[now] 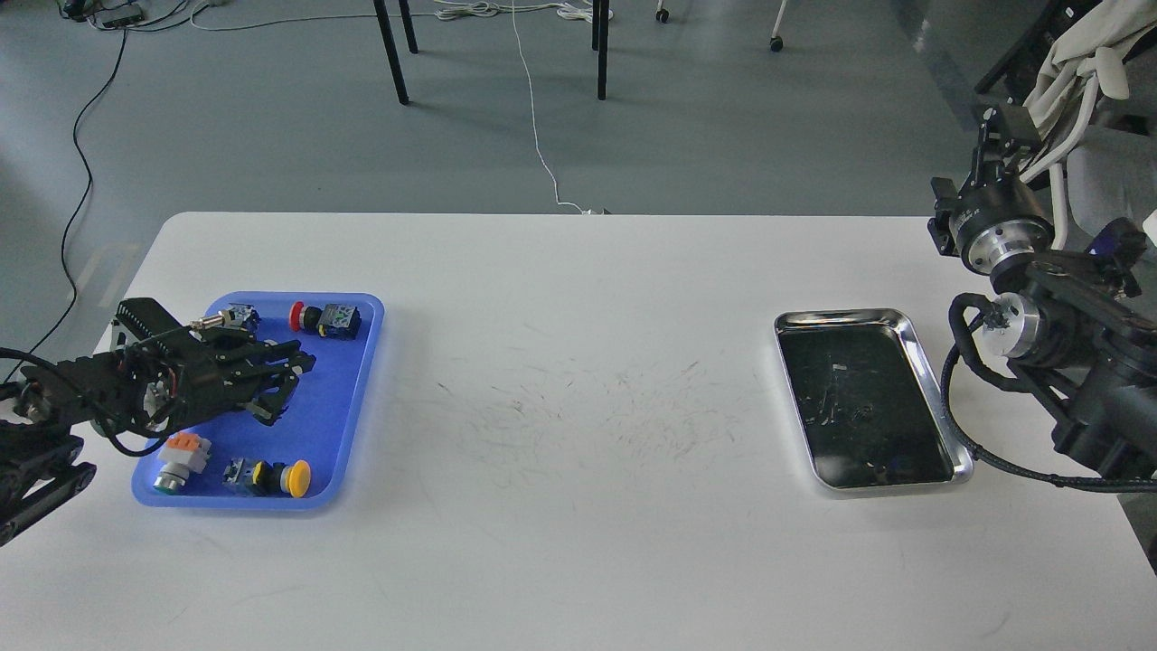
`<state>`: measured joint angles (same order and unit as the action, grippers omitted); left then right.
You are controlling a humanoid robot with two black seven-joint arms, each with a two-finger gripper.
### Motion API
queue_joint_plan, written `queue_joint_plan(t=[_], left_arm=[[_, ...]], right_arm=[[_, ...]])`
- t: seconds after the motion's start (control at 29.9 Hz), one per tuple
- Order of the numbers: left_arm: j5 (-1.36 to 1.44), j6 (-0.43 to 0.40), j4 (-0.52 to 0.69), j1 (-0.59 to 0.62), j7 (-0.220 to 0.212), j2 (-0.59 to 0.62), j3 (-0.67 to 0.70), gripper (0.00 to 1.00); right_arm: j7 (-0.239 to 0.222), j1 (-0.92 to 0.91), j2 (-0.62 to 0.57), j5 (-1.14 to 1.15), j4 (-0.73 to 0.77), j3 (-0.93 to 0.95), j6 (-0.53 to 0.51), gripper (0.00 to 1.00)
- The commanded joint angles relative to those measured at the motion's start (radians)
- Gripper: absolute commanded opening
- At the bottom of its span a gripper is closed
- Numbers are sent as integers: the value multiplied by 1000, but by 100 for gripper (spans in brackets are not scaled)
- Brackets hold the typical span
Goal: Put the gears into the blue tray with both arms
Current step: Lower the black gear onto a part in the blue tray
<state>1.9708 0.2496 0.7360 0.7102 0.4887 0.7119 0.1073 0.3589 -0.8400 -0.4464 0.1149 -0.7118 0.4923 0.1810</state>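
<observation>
The blue tray (333, 425) lies at the table's left. My left gripper (289, 387) hovers over its middle, pointing right; it is open and I see nothing between its fingers. My right gripper (997, 136) is raised off the table's far right edge, pointing up and away, small and dark, so its fingers cannot be told apart. I cannot pick out the gears: any in the blue tray are hidden by the left arm or too small to tell, and the silver tray (913, 339) shows only specks and scratches.
In the blue tray lie a red-capped black switch (318, 318), a yellow-capped switch (271, 476), an orange, white and green switch (177, 457) and a dark switch block, partly hidden by the left arm. The scuffed white table (578, 398) lies between the two trays.
</observation>
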Motion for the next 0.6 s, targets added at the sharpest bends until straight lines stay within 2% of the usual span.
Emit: queue_joint_plan(t=[0.0,0.3,0.57], left_arm=[[-3,3,-12,-1,0,-9,-1,10],[-6,3,-12,-1,0,-22,-1,13],[-9,3,-12,-3,0,-22,-1,21]], right_arm=[[0,1,2,0,0,0,0,97],[0,-1,2,0,0,0,0,97],[0,-1,-2,0,-9,0,0,97]])
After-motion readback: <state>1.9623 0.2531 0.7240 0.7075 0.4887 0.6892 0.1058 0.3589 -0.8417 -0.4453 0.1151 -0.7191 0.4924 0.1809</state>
